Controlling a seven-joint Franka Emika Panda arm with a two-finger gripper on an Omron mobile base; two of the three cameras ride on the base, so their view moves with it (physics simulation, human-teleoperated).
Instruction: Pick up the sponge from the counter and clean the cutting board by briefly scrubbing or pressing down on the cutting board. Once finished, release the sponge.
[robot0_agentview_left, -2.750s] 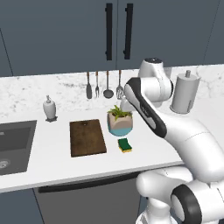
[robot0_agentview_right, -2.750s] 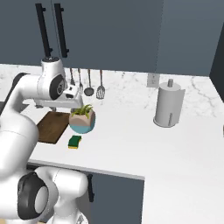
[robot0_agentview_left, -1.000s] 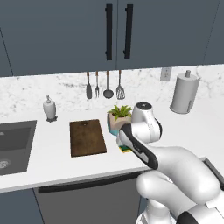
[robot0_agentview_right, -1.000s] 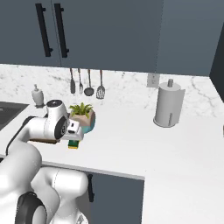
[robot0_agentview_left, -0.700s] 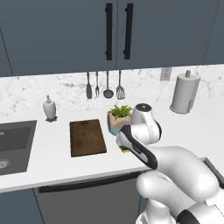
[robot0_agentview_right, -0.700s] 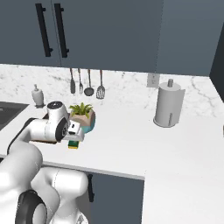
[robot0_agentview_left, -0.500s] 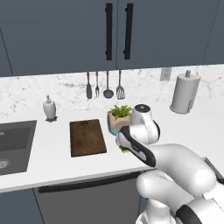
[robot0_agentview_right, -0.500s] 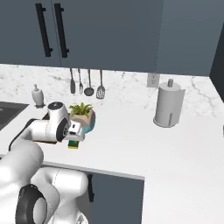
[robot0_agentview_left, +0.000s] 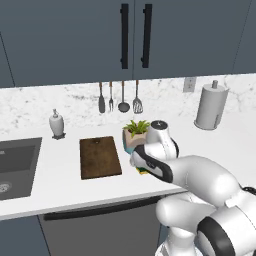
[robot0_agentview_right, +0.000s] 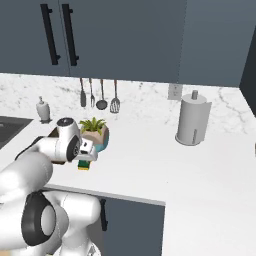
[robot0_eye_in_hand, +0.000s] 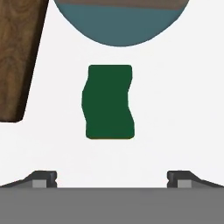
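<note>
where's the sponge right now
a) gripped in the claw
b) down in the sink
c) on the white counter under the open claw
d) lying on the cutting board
c: in the hand view the sponge lies flat on the bare counter, beside the cutting board, with the claw open above it.

Arm bent low over the sponge on the counter

The gripper (robot0_agentview_right: 88, 156) hangs just above the sponge (robot0_agentview_right: 84, 165), whose yellow side shows beneath it near the front edge of the counter (robot0_agentview_right: 150, 155). A potted plant (robot0_agentview_right: 94, 132) stands just behind. Utensils (robot0_agentview_right: 99, 95) hang on the backsplash, a soap bottle (robot0_agentview_right: 43, 109) sits to the left, and a paper towel roll (robot0_agentview_right: 192, 120) stands well to the right.
</note>
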